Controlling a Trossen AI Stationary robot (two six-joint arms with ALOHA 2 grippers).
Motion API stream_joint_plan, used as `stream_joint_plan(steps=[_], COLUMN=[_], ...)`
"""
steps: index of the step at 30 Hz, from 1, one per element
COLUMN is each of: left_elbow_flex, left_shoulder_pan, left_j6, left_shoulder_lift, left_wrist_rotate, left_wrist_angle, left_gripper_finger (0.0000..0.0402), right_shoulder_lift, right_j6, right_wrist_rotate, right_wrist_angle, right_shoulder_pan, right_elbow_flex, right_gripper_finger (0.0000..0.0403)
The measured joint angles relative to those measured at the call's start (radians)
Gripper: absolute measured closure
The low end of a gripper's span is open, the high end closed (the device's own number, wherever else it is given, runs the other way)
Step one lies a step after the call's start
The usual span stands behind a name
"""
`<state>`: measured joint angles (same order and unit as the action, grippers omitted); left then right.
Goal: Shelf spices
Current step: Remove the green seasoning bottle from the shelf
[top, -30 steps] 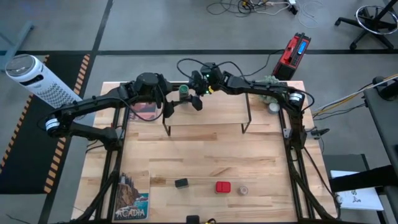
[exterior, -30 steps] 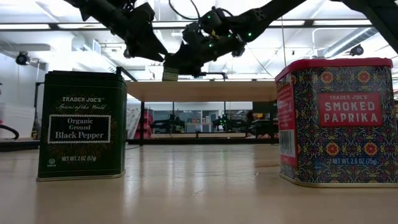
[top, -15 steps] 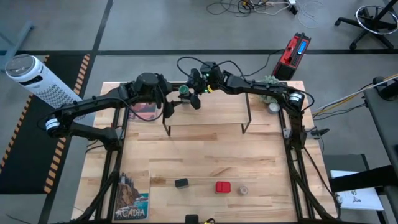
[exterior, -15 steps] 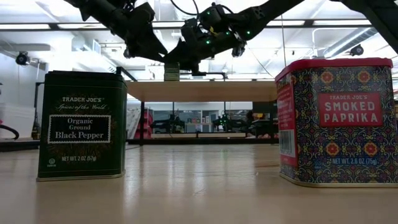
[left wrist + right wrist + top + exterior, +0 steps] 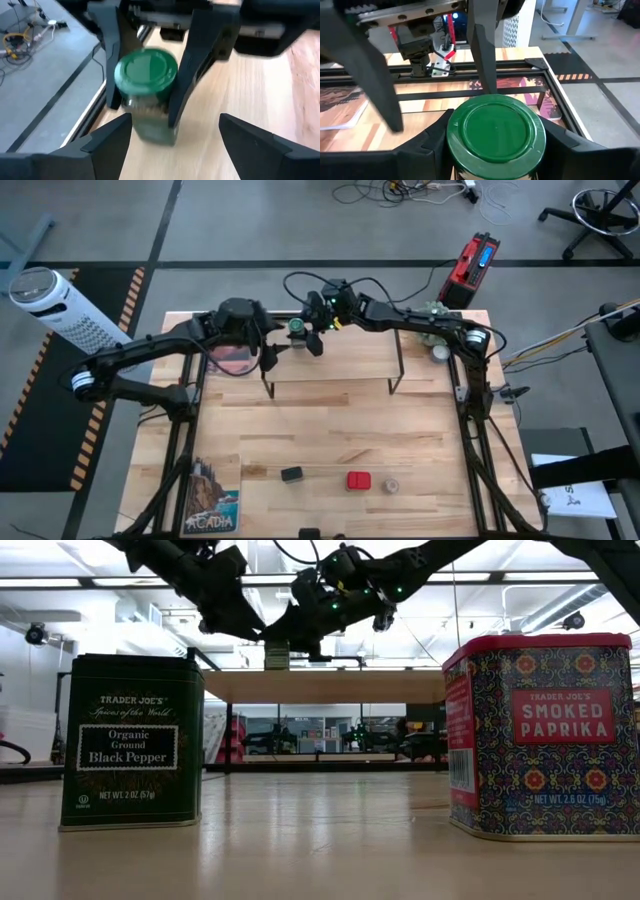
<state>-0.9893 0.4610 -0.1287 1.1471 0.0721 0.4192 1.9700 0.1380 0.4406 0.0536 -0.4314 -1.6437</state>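
Centrally, at the table's (image 5: pixel 330 430) far side, the shelf (image 5: pixel 335 358) stands. Above its left end the right gripper (image 5: pixel 302 332) grasps the green jar (image 5: pixel 297 326), still standing on the board; the left gripper (image 5: pixel 270 348), fingers spread, waits beside it. Near the front edge lie the dark tin (image 5: pixel 291 474), red tin (image 5: pixel 359 480) and tan jar (image 5: pixel 391 486).

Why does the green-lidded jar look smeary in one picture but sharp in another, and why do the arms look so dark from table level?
In the left wrist view the green-capped jar is blurred; in the right wrist view its lid is crisp, held between the right hand's fingers. In the low view both arms are silhouettes against bright ceiling lights, while the black pepper tin and paprika tin are sharp.
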Motion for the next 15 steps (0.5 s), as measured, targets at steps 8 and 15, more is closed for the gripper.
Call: stream_joint_plan(steps=[8,15], left_elbow_flex=[-0.056,-0.064], left_shoulder_pan=[-0.021,-0.045], left_j6=[0.013,0.033], left_shoulder_lift=[-0.07,-0.117], left_wrist_rotate=[0.001,0.001], left_wrist_angle=[0.152,0.152], left_gripper_finger=[0.0106,0.0119], right_shoulder_lift=[-0.036,-0.038], right_j6=[0.108,0.103], right_wrist_rotate=[-0.094,-0.101], right_wrist_angle=[0.19,0.368], right_shoulder_pan=[0.033,0.071], right_elbow_flex=[-0.09,-0.309], right_gripper_finger=[0.0222,0.0222])
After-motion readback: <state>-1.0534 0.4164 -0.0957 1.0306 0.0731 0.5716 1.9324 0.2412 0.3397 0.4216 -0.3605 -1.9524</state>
